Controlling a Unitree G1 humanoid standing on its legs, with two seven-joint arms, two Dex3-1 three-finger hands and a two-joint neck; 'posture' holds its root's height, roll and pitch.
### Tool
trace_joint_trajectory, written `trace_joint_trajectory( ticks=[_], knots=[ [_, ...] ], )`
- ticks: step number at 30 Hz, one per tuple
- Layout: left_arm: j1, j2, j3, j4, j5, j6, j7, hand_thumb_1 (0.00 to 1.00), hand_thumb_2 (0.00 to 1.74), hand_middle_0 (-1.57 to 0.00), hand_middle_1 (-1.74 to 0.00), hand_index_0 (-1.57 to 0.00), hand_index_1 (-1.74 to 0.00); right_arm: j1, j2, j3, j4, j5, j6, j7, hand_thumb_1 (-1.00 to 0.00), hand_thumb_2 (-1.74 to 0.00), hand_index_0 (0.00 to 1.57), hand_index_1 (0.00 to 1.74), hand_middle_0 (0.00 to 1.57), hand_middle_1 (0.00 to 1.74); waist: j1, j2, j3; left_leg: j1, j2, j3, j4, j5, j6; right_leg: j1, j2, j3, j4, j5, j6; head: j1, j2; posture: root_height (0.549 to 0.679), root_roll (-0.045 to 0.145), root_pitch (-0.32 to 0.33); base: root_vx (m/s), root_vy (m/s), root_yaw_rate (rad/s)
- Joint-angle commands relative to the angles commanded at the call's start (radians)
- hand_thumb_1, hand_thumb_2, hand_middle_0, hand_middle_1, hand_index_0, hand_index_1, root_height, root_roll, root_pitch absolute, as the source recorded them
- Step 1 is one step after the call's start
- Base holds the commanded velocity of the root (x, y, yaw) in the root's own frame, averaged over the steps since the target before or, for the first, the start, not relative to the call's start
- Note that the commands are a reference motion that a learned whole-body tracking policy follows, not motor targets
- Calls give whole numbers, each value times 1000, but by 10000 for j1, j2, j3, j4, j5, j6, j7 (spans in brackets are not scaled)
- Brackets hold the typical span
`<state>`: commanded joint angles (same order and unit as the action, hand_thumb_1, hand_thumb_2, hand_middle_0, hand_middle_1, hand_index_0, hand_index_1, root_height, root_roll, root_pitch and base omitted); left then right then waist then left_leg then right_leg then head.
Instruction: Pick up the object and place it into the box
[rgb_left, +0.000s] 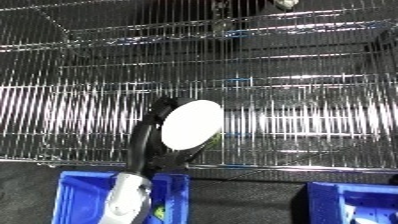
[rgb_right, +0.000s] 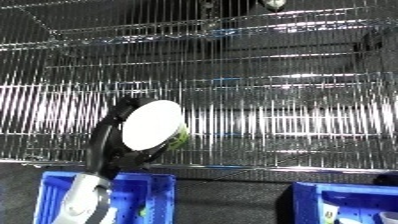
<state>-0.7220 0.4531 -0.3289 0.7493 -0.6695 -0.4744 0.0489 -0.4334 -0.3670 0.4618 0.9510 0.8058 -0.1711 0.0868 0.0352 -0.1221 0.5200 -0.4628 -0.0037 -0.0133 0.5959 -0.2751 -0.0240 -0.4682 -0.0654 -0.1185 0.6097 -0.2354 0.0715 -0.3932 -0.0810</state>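
Wire shelving behind; left hand (rgb_left: 153, 145) fingers seemingly grasp white-lidded container (rgb_left: 191, 125) above blue bin (rgb_left: 84, 197).

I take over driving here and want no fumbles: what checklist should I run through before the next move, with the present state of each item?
1. Object in hand: ok. The left hand is curled round a white-topped round container.
2. Object clear of the wire shelf: cannot tell; it shows in front of the wires.
3. Target in sight: ok. A blue bin lies below the forearm.
4. Bin has room: cannot tell; the forearm hides much of it.
5. Second blue bin at lower right: ok, apart from the hand.
6. Right hand: not in view.
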Motion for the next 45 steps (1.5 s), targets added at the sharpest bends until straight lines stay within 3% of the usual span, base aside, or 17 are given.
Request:
trace_joint_trajectory(
  ticks=[6, 14, 23, 28, 34, 40, 45],
  knots=[
    [1204, 93, 720, -1473, -353, -546, 223, 1000, 1740, -1570, -1740, -1570, -1740, 407, -26, -314, -87, 47, -259, -226, 0, 0, 0, 0, 0, 0, 414, 267, 0, 91, -211, -209, -178, 98, -7, 134, -184, -217, 16, -109, -72, 282, -112, 650, 31, 97, -23, -27, 200],
    [3198, 477, 2183, -3414, -430, -921, 932, 1000, 1740, -1570, -1740, -1570, -1740, 1172, -16, -910, 106, 343, -770, -315, 0, 0, 0, 0, 0, 0, 1162, 583, 0, 181, -525, -633, -433, 261, -19, 410, -434, -699, 72, -319, -181, 204, -529, 652, 41, 93, -17, -61, 263],
    [4630, 428, 3405, -2352, -1851, -1037, 1029, 1000, 1740, -1570, -1740, -1570, -1740, 1600, 106, -1269, 801, 689, -1155, -100, 0, 0, 0, 0, 0, 0, 1672, 759, 0, 321, -688, -928, -682, 471, -18, 725, -599, -1072, 129, -573, -281, -1629, -1419, 653, 47, 83, -5, -42, 195],
    [4641, 499, 3518, -637, -2317, -1070, 937, 1000, 1740, -1570, -1740, -1570, -1740, 1624, 170, -1217, 1260, 950, -1358, 191, 0, 0, 0, 0, 0, 0, 1766, 643, 0, 409, -661, -997, -854, 559, -18, 877, -557, -1133, 119, -667, -315, -2898, -1943, 653, 46, 78, 20, -41, 102],
    [4468, 669, 3751, 1097, -2615, -340, 700, 1000, 1740, -1570, -1740, -1570, -1740, 1629, 193, -1048, 1693, 1010, -1447, 645, 0, 0, 0, 0, 0, 0, 1661, 372, 0, 500, -552, -981, -1028, 662, -46, 967, -408, -1040, 93, -730, -332, -3860, -2446, 652, 42, 74, 16, -7, -14],
    [4054, 614, 3653, 2982, -2705, 263, -164, 700, 1218, -1099, -1218, -1099, -1218, 1564, 209, -966, 1967, 848, -1383, 939, 0, 0, 0, 0, 0, 0, 1473, 161, 0, 693, -405, -935, -1257, 754, -84, 1107, -306, -928, -86, -741, -332, -4258, -2614, 653, 40, 70, 14, 18, -48],
    [3858, 635, 3566, 4147, -2779, 772, -848, 450, 783, -706, -783, -706, -783, 1550, 165, -957, 2048, 710, -1322, 1091, 0, 0, 0, 0, 0, 0, 1328, 70, 0, 787, -335, -855, -1311, 750, -86, 1181, -260, -848, -230, -706, -315, -4356, -2543, 654, 39, 66, 5, 32, -53]
  ],
)
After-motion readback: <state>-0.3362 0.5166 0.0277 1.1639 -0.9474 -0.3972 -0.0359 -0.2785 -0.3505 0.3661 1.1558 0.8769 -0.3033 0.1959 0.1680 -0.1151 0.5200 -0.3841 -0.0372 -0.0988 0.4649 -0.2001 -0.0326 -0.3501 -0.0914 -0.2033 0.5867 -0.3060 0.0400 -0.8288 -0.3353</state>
